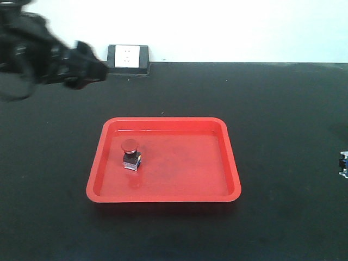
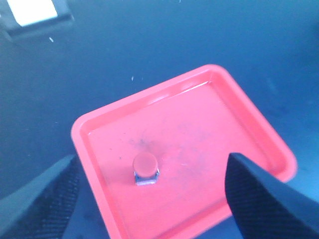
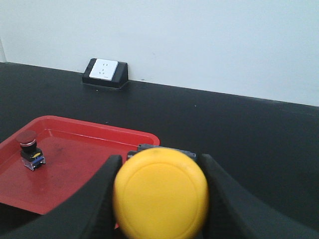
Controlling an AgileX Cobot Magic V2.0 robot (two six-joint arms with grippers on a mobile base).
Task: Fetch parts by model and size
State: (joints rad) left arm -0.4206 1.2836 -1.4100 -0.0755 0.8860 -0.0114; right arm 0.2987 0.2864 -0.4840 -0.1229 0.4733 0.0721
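The red switch (image 1: 130, 154) — a round, glossy mushroom cap on a dark blocky base — stood inside the smooth red plastic tray (image 1: 163, 196), left of centre. The left gripper (image 2: 152, 159) hung above it, its textured black fingers wide apart. The right gripper (image 3: 160, 199) was clamped on the domed yellow switch (image 3: 160, 191) near the tray. No writing was legible.

Reads as a lab or robot test bench, not a home. A wide matte black table (image 1: 283, 109) stands against a plain white wall (image 1: 217, 27). A white power socket (image 1: 128, 56) in a black housing sits on the table at the wall. One red plastic tray (image 1: 163, 197) holds an industrial push-button switch (image 1: 130, 154).
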